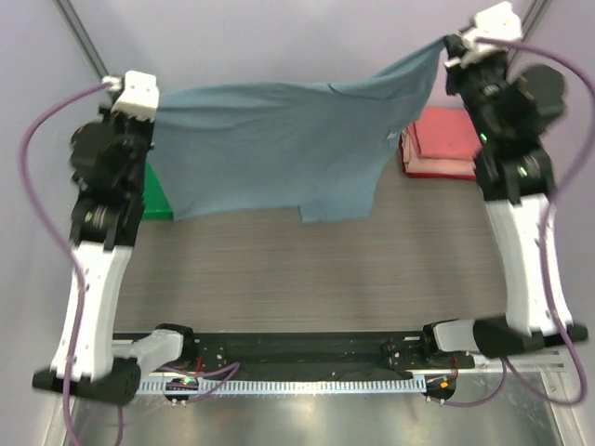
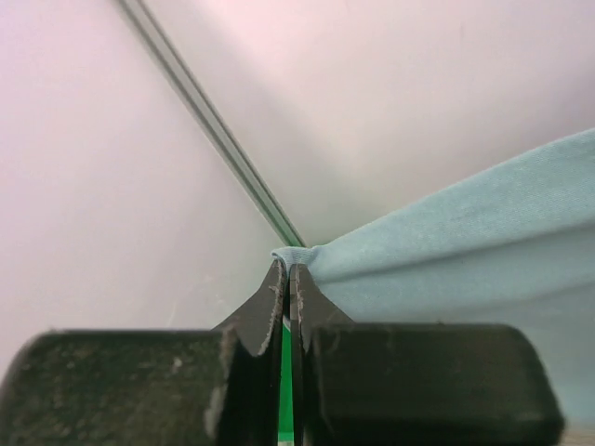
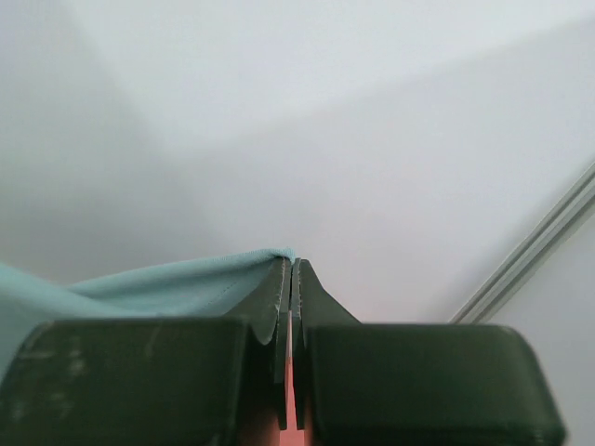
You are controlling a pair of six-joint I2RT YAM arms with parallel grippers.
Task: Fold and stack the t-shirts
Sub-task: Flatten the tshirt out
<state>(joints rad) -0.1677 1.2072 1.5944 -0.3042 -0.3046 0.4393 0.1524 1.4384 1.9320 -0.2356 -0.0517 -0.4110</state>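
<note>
The dusty blue-grey t-shirt (image 1: 279, 149) hangs stretched in the air between both arms, its lower edge draping toward the table. My left gripper (image 1: 156, 104) is shut on its left corner; the wrist view shows the cloth (image 2: 446, 251) pinched at the tips of the left gripper (image 2: 288, 271). My right gripper (image 1: 446, 46) is shut on the right corner, held higher; the cloth (image 3: 167, 279) is pinched at the tips of the right gripper (image 3: 293, 265). Folded coral-red t-shirts (image 1: 446, 139) lie stacked at the back right.
A green tray (image 1: 156, 200) sits at the left behind the left arm, partly hidden by it. The wood-grain tabletop (image 1: 307, 269) lies below the hanging shirt. A metal frame post (image 2: 214, 130) runs behind the left gripper.
</note>
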